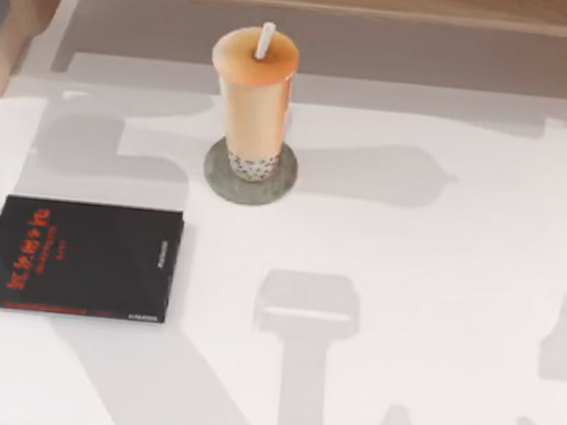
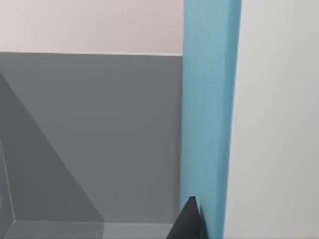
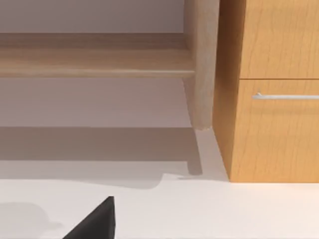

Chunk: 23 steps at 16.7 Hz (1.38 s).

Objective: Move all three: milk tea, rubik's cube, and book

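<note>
Milk tea [image 1: 254, 94] stands upright on a round grey coaster [image 1: 221, 178], upper centre of the top view.
One black book [image 1: 76, 258] lies flat at lower left. Left wrist view: one light-blue book [image 2: 209, 114] on edge, touching a dark fingertip [image 2: 188, 223]; grip state unclear. Right wrist view: wooden drawer cabinet [image 3: 269, 89], upper right.

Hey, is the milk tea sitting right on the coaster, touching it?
Touching. The top view shows the milk tea standing upright with its pearl-filled base planted in the middle of the grey coaster, no gap between them.
</note>
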### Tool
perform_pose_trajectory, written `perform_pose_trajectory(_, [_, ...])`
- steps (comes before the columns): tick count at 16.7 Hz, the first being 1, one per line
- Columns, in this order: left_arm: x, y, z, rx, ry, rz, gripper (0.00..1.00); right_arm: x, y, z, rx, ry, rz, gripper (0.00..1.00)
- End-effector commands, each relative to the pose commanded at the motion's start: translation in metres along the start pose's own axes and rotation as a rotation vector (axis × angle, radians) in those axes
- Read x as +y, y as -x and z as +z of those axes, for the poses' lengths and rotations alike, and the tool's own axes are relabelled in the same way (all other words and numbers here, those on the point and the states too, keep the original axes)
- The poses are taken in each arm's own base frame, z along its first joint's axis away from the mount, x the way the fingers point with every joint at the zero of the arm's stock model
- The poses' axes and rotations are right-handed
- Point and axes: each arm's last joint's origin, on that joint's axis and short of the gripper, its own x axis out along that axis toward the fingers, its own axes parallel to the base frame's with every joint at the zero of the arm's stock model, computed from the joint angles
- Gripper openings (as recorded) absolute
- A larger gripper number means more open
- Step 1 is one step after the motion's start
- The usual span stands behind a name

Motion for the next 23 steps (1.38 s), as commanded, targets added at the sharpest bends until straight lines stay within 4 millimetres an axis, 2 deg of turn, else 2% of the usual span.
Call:
perform_pose_trajectory(9, [0.001, 0.011, 0.011, -0.002, -0.002, 0.003, 0.0, 0.0, 0.0, 0.0, 0.0, 0.0, 0.0, 1.0])
perform_pose_trajectory(13, [-0.007, 0.014, 0.016, -0.029, -0.043, 0.016, 0.0, 0.0, 0.0, 0.0, 0.0, 0.0, 0.0, 1.0])
perform_pose_trajectory(16, [-0.035, 0.037, 0.039, -0.131, -0.18, 0.07, 0.0, 0.0, 0.0, 0.0, 0.0, 0.0, 0.0, 1.0])
perform_pose_trajectory(19, [-0.079, 0.077, 0.061, -0.257, -0.352, 0.15, 0.0, 0.0, 0.0, 0.0, 0.0, 0.0, 0.0, 1.0])
perform_pose_trajectory(21, [-0.108, 0.109, 0.064, -0.31, -0.461, 0.21, 0.0, 0.0, 0.0, 0.0, 0.0, 0.0, 0.0, 1.0])
perform_pose_trajectory(23, [-0.135, 0.139, 0.054, -0.313, -0.567, 0.258, 0.0, 0.0, 0.0, 0.0, 0.0, 0.0, 0.0, 1.0])
